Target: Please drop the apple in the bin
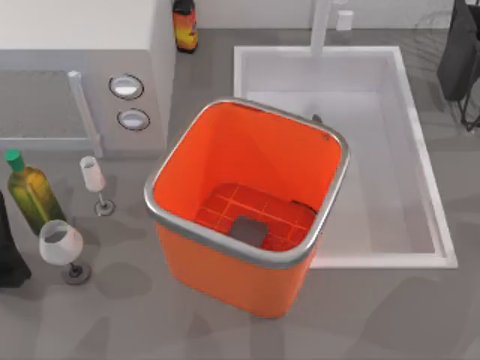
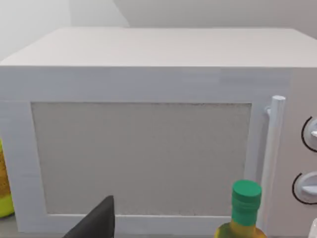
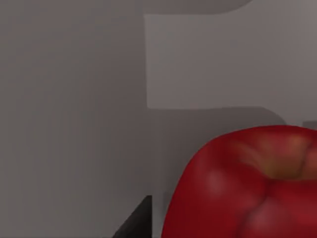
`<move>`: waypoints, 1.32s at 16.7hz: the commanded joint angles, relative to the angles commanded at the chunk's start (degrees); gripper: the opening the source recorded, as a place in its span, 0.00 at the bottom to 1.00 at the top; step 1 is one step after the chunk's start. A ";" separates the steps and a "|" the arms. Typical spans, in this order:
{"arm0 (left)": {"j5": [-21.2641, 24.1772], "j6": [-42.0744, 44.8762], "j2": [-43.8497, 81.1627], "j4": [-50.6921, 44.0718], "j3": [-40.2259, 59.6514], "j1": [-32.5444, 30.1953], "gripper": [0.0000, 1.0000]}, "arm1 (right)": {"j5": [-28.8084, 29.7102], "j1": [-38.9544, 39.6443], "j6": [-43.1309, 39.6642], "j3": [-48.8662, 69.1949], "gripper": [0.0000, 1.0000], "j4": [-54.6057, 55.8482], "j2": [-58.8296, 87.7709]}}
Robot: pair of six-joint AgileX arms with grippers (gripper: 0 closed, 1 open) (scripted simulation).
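Glossy red apple (image 3: 247,188), orange bin (image 1: 225,262) with silver rim, gridded bottom, green-capped bottle (image 1: 28,191)

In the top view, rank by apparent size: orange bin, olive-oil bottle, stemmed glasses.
1. Orange square plastic bin, silver-rimmed: largest by far.
2. Green-capped yellow oil bottle.
3. Wide wine glass and narrow flute: the wine glass looks bigger.

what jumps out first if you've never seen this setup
The bright orange bin stands at the middle of the table in the top view, holding no fruit, with a white sink just to its right and a microwave to its left. In the right wrist view the glossy red apple looms very close to the camera.
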 joint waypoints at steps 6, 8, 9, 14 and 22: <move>0.00 0.00 0.00 0.00 0.00 0.00 1.00 | 0.00 0.00 0.00 0.00 0.10 0.00 0.00; 0.00 0.00 0.00 0.00 0.00 0.00 1.00 | 0.00 0.00 0.00 0.00 0.00 0.00 0.00; 0.00 0.00 0.00 0.00 0.00 0.00 1.00 | 0.00 0.00 0.00 0.00 0.00 0.00 0.00; 0.00 0.00 0.00 0.00 0.00 0.00 1.00 | 0.00 0.00 0.00 0.00 0.00 0.00 0.00; 0.00 0.00 0.00 0.00 0.00 0.00 1.00 | 3.99 -2.66 0.57 5.70 0.00 -9.73 -8.64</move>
